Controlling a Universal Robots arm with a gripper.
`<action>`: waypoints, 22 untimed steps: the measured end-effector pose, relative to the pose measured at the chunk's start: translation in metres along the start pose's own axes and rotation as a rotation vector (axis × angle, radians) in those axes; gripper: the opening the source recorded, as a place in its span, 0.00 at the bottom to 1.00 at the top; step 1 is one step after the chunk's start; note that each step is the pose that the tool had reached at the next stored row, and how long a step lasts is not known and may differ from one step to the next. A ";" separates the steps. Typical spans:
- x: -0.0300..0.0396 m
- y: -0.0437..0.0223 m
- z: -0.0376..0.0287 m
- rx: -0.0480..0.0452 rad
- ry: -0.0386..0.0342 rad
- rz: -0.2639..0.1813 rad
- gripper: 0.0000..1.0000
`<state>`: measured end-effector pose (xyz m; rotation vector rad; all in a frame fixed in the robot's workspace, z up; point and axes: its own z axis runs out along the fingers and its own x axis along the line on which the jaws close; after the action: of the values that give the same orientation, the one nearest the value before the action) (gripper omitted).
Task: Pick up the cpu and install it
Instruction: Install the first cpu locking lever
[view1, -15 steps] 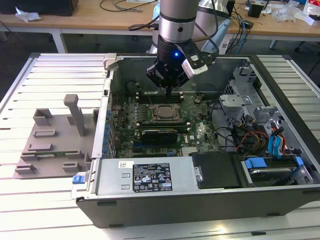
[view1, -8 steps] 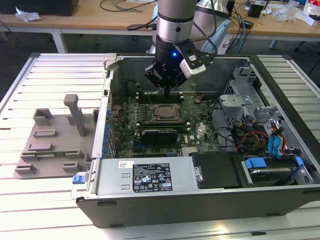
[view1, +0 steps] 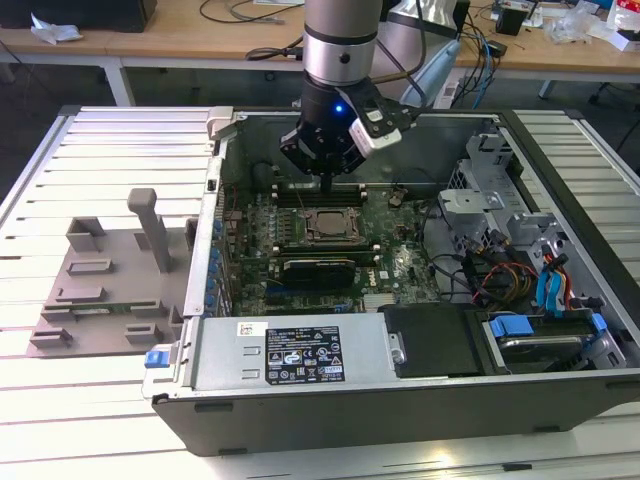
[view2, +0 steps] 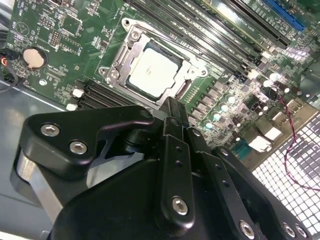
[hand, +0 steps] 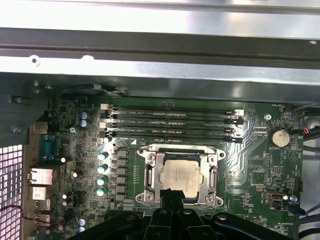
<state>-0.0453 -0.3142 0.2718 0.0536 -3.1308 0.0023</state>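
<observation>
The cpu (view1: 328, 226) is a pale silver square lying flat in the metal socket frame (view1: 306, 228) on the green motherboard inside the open computer case. Both wrist views show the cpu (view2: 152, 72) (hand: 182, 175) seated within the socket frame (view2: 120, 55) (hand: 150, 176). My gripper (view1: 330, 185) hangs just above the socket's far edge, a short way over the board. Its thin black fingers meet at the gripper tip (view2: 174, 107) (hand: 172, 194), shut with nothing between them, next to the chip's edge.
Memory slots (hand: 170, 122) run beside the socket. A long black expansion card (view1: 318, 268) lies on its near side. The case's metal wall (hand: 160, 70) stands close behind. A grey plastic fixture (view1: 110, 290) sits outside the case at the exterior view's left; drive cages and cables (view1: 520, 260) are at its right.
</observation>
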 end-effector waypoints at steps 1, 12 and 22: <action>0.0000 0.0000 0.0000 0.0000 0.0000 0.000 0.11; 0.0002 0.0000 0.0000 0.0000 0.0000 0.000 0.11; 0.0162 0.0006 0.0002 0.0000 0.0001 0.000 0.11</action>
<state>-0.0615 -0.3142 0.2718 0.0540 -3.1307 0.0023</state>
